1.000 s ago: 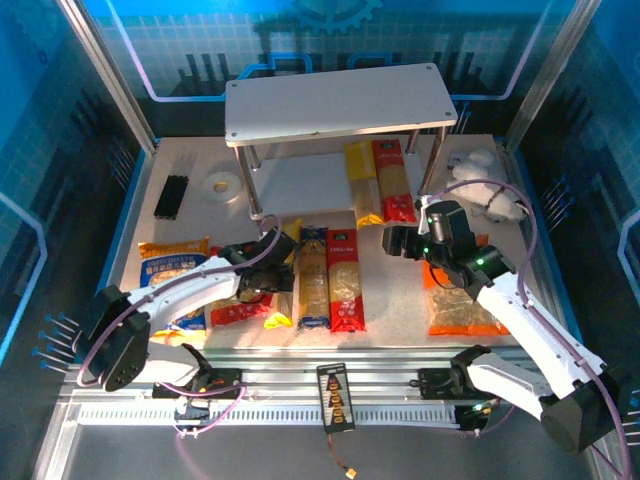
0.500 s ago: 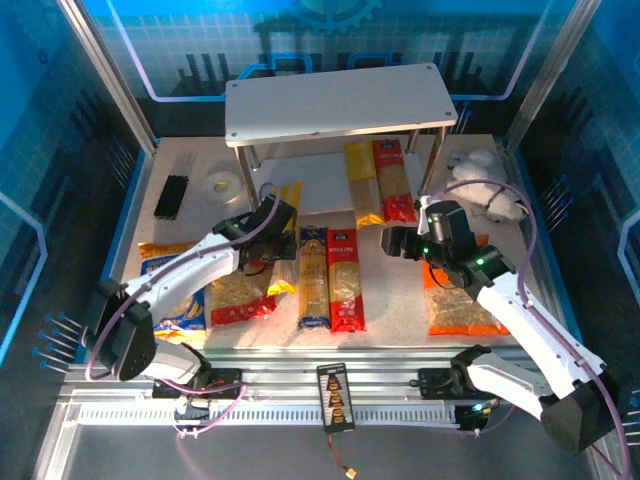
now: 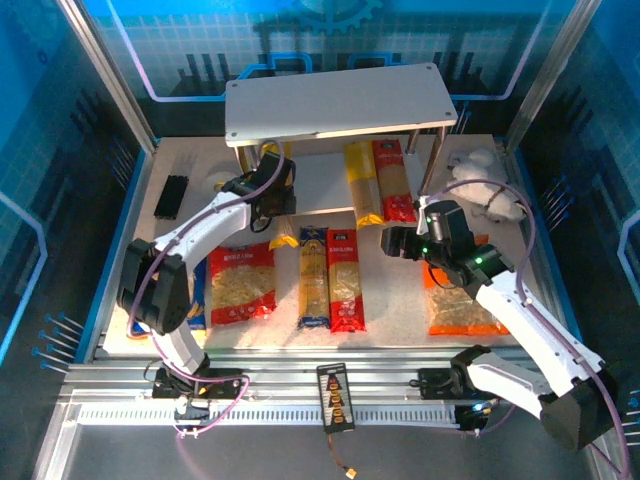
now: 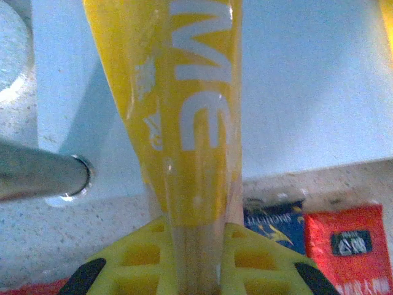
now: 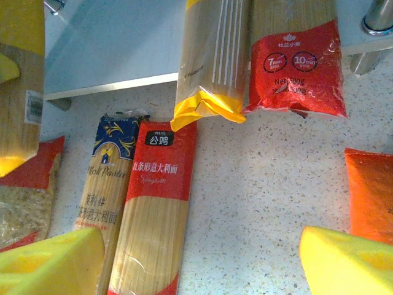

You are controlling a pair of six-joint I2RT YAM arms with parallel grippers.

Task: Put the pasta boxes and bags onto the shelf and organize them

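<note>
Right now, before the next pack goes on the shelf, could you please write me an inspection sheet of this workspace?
Surface: speckled table, nothing spilled.
Job's things: shelf; yellow pack and red pack on its lower board; blue pack, second red pack, red bag, orange bag on the table.
Clutter: plush toy, black strip, tape roll.
Grippers: left gripper, jaws shut on second yellow pack; right gripper, jaws open.
Cables: purple cables loop along both arms.
Surroundings: blue panel walls.
</note>
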